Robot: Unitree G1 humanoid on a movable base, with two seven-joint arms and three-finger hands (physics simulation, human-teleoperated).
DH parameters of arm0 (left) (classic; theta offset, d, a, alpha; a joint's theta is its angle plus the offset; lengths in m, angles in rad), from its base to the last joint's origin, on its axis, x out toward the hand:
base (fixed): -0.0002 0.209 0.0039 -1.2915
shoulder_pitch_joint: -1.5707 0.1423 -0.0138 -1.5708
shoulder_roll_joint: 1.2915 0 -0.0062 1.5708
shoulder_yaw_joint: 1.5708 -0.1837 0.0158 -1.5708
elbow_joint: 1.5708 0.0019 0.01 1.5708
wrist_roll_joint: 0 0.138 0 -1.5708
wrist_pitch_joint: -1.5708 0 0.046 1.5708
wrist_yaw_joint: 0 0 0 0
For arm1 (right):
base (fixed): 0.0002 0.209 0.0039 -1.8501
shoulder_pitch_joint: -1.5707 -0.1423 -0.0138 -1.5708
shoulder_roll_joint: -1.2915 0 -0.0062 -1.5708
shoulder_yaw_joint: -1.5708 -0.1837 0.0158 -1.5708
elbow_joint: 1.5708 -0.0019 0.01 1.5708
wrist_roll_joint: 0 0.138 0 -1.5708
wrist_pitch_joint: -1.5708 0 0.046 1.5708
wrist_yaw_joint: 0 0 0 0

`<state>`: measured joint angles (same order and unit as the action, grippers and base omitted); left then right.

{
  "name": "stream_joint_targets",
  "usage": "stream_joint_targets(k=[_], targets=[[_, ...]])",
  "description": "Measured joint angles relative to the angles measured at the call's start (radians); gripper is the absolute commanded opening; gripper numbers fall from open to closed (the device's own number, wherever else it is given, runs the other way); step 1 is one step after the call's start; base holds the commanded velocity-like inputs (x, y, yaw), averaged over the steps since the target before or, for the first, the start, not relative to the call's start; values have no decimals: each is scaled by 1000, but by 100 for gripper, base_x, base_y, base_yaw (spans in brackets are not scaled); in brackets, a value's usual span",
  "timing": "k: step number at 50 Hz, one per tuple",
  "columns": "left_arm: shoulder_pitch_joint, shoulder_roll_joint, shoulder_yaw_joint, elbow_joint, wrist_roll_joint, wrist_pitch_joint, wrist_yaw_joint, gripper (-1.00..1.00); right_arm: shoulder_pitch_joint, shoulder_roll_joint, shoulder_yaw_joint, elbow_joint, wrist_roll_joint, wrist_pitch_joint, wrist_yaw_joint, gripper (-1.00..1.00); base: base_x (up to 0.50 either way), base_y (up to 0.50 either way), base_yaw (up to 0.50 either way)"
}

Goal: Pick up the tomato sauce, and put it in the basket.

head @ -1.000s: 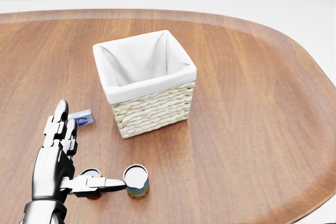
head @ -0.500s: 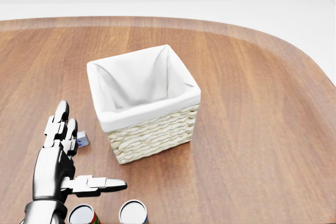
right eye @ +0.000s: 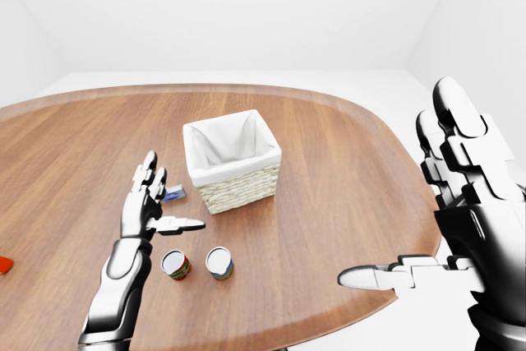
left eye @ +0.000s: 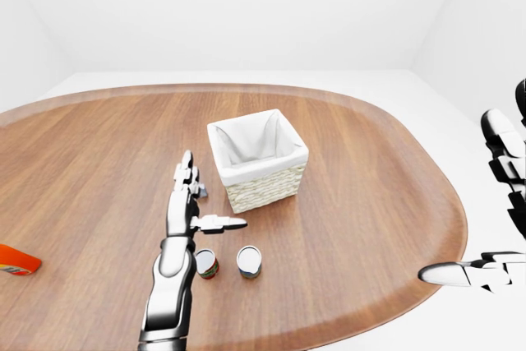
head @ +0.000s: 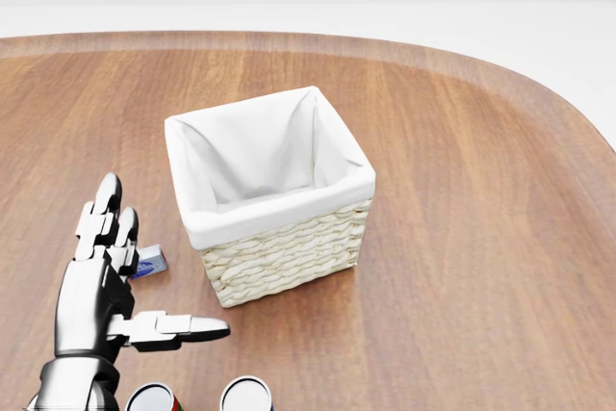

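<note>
- Two small cans stand upright near the table's near edge, below the basket in the eye views. The left one (right eye: 175, 265) has a red label and is most likely the tomato sauce; the right can (right eye: 219, 262) has a darker blue-and-yellow label. The two are just beside each other, not touching. Labels too small to read.
- In the head view only the can tops show, at the bottom edge.
- Wicker basket (head: 289, 252) with white cloth liner sits mid-table, upright; nothing can be seen inside it.
- Progress: judged as not begun in any gripping sense. The red can is on the wooden table (left eye: 370, 178), untouched; pick-up, carry and drop into the basket all remain.
- Left hand (right eye: 148, 207): fully open, fingers straight and pointing away, thumb stuck out sideways toward the right of the view. It holds nothing and hovers above the table, just above the red can in the picture, between the can and a small blue-and-white packet (head: 151, 263). No contact visible.
- Right hand (right eye: 460, 211): raised at the right of the view, off the table's edge, fingers spread wide, thumb out; it grasps nothing.
- A red-orange object (left eye: 16, 260) lies at the far left of the left-eye view, well apart from the cans; identity unclear.
- Next move, as a judgement: left hand must drop and turn to bracket the red can without knocking its neighbour.
</note>
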<state>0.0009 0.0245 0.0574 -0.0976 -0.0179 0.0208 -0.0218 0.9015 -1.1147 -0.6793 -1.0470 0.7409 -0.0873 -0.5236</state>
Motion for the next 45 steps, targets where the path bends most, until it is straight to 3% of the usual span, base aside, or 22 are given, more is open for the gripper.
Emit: stream_joint_targets(k=[4, 5, 11, 19, 26, 30, 32, 38, 45], targets=[[-36, 6, 4, -49, -3, 63, 6, 100, -1, -7, -5, 0, 5, 0, 0, 100, 0, 0, 0], [-51, 11, 5, -63, -3, 66, 5, 100, 0, -7, -9, 0, 8, 0, 0, 100, 0, 0, 0], [-172, 83, 4, -175, 24, 66, -75, 100, -2, -8, -13, 0, 14, 0, 0, 100, 0, 0, 0], [-324, 188, -2, -297, 167, 66, -320, 100, -8, -3, -18, 0, 19, 0, 0, 100, 0, 0, 0], [-407, 268, 16, -272, 336, 66, -513, 100, -40, -5, 14, 0, 7, 0, 0, 100, 0, 0, 0], [-434, 316, 33, -206, 449, 26, -612, 100, -56, -6, 26, 0, 4, 0, 0, 100, 0, 0, 0], [-447, 340, 43, -161, 499, -7, -664, 100, -64, -9, 32, 0, 2, 0, 0, 100, 0, 0, 0], [-471, 403, 72, -29, 616, -108, -676, 100, -89, -20, 50, 0, 0, 0, 0, 100, 0, 0, 0], [-468, 455, 109, 63, 713, -108, -676, 100, -110, -27, 68, 0, -5, 0, 0, 100, 0, 0, 0]])
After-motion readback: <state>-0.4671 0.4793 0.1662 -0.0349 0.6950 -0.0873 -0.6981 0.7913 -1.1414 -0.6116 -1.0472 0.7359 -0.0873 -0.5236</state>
